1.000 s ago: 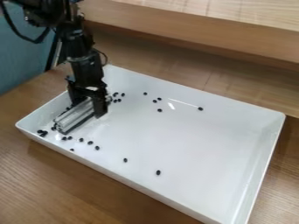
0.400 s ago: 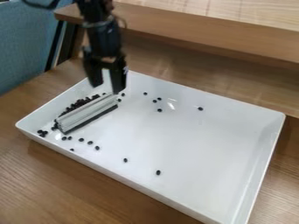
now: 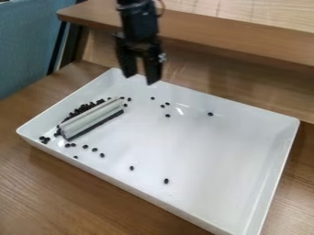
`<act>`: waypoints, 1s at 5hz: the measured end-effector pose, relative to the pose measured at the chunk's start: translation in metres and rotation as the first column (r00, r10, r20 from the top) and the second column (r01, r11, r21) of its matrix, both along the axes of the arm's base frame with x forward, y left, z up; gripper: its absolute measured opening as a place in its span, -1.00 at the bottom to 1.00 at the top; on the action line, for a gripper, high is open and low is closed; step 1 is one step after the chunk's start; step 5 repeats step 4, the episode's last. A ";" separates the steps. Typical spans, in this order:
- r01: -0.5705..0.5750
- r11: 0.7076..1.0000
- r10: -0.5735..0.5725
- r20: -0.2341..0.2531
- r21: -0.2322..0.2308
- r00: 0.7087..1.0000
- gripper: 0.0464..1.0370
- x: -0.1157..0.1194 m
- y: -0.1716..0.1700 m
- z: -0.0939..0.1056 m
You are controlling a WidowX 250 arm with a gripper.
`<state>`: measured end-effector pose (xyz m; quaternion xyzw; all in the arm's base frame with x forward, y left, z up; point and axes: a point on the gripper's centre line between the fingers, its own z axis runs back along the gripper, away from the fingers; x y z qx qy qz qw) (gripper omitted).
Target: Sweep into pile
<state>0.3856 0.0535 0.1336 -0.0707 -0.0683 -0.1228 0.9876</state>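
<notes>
while near the back tray edge [image 3: 215, 97], gripper [image 3: 140, 79] open, ample room between it and the sweeper [image 3: 92, 118]

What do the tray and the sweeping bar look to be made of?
The tray looks like glossy white plastic, perhaps melamine, judging by its rounded corners and bright glare spots. The bar seems to be ridged, silvery metal or clear plastic, with a dark strip, possibly rubber, along its lower edge.

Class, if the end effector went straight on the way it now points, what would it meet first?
Pointing down, the end effector would probably meet the white tray first, on its floor, though depth is unclear and the far rim is possible.
</notes>
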 end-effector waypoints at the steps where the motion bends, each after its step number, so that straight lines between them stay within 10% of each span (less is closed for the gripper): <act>1: 0.065 0.998 -0.065 0.009 -0.016 0.998 0.93 0.004 -0.028 0.001; 5: 0.154 0.988 -0.153 0.014 -0.027 0.988 0.93 -0.004 -0.070 -0.002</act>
